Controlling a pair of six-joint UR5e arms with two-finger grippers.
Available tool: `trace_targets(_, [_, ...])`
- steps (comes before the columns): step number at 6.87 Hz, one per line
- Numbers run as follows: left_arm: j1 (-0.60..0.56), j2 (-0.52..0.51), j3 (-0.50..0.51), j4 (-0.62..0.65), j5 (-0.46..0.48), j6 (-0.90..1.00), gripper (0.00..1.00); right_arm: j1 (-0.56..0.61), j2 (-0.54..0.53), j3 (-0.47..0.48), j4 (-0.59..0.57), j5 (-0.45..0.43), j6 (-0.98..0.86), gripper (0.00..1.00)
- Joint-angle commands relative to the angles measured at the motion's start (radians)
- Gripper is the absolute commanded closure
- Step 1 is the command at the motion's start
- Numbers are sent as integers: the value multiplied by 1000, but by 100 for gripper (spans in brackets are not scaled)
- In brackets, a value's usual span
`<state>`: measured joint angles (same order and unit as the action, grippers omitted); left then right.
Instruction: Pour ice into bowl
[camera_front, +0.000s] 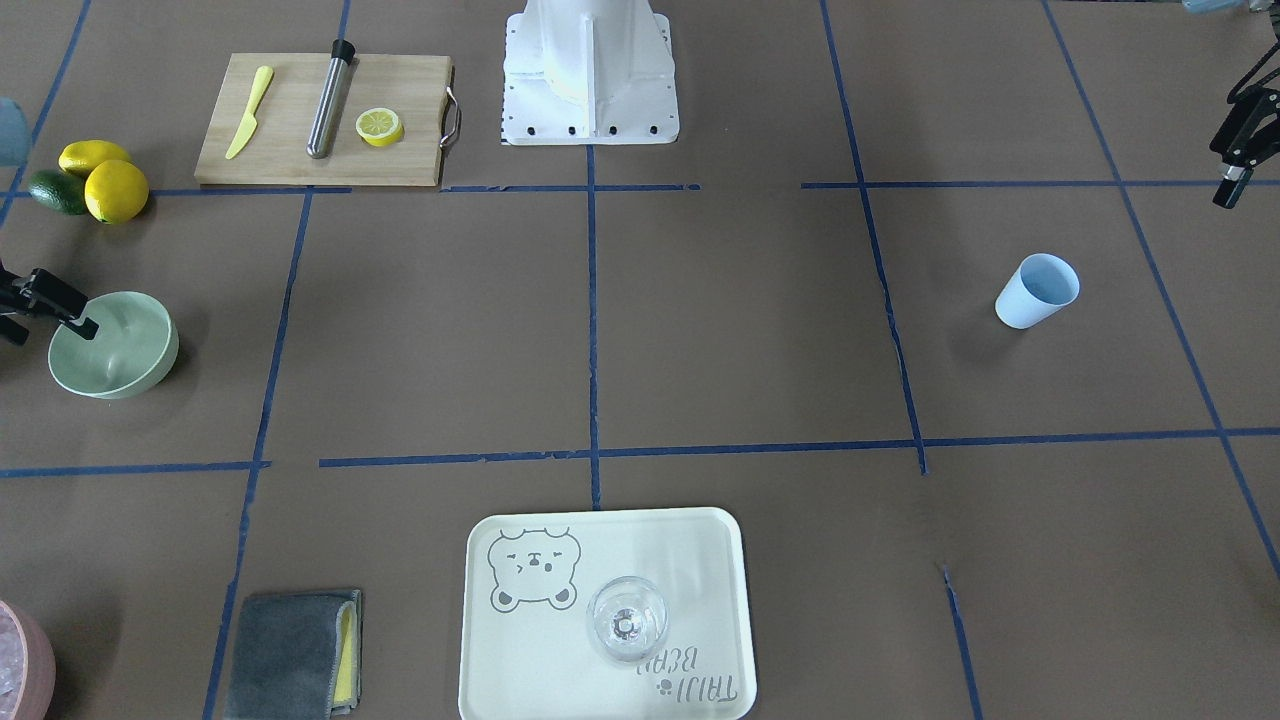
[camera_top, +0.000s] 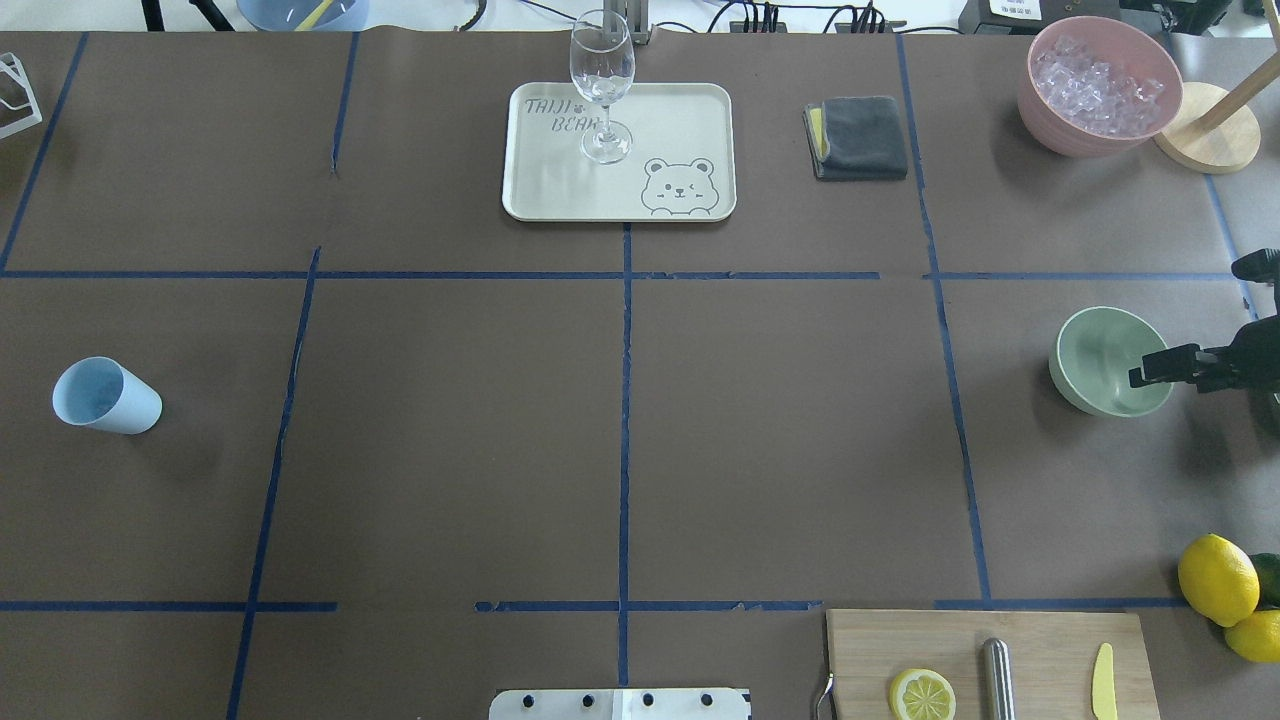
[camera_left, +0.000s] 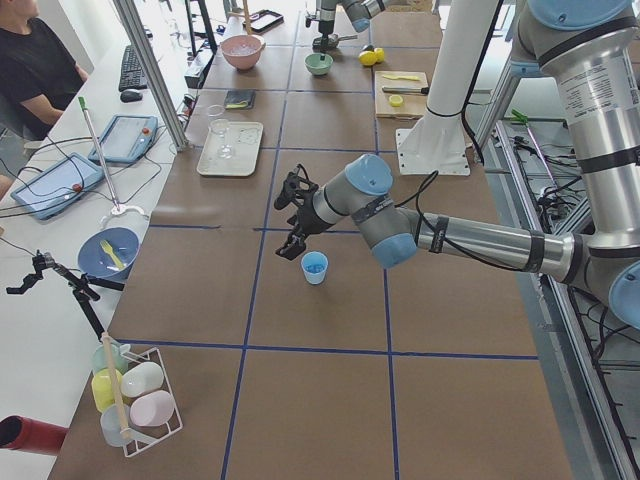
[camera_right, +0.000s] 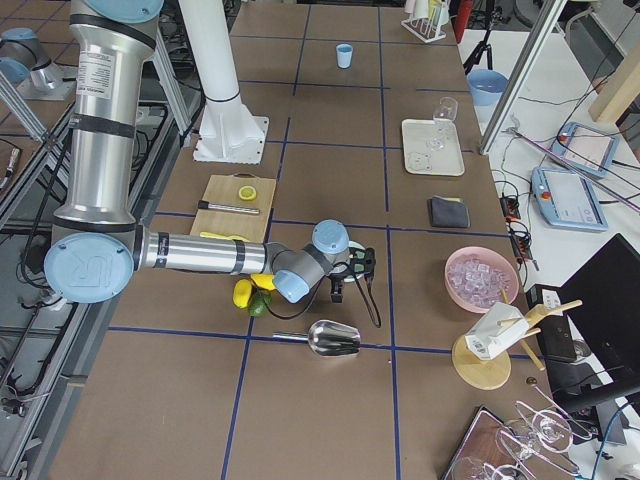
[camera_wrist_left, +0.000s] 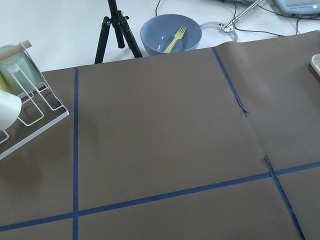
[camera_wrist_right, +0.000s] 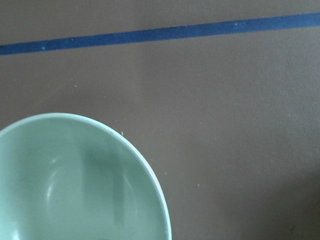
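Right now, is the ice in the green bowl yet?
Not yet. Nothing looks done: the bowl is empty. In hand: the right gripper is at its rim and the left gripper hangs near the light blue cup, where I can't see ice. Left: getting ice and pouring it in.

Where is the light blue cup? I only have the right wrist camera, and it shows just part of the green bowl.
Observer: The light blue cup stands upright at the opposite end of the table, on the robot's left.
Operator: Is it held?
Observer: No, the left gripper hangs apart from it.
Operator: Anything in the bowl?
Observer: Nothing shows inside the bowl in the overhead view.
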<state>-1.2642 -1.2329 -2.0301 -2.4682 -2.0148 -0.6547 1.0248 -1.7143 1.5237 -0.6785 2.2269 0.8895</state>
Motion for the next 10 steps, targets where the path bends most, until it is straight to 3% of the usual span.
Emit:
trace_targets(1, [64,13,-1,-57,98,-46,0,-8,4,3,7,0,12,61])
trace_targets(2, [110,15,-1,-60,152,-78,0,-8,7,4,7,4,11,97])
trace_targets(4, [246,48,-1,-115,300,-170,0,-6,5,6,8,7,9,100])
trace_targets(5, [282,90,1,-183,330,-205,0,-5,8,24,7,42,12,100])
trace_targets(7, [409,144,1,-267,480,-285,0,116,56,67,-68,226,17,100])
trace_targets(8, [445,167,2,-297,514,-324,0,154,126,137,-225,281,35,100])
trace_targets(10, [586,191,2,-318,672,-400,0,121,326,260,-544,278,144,100])
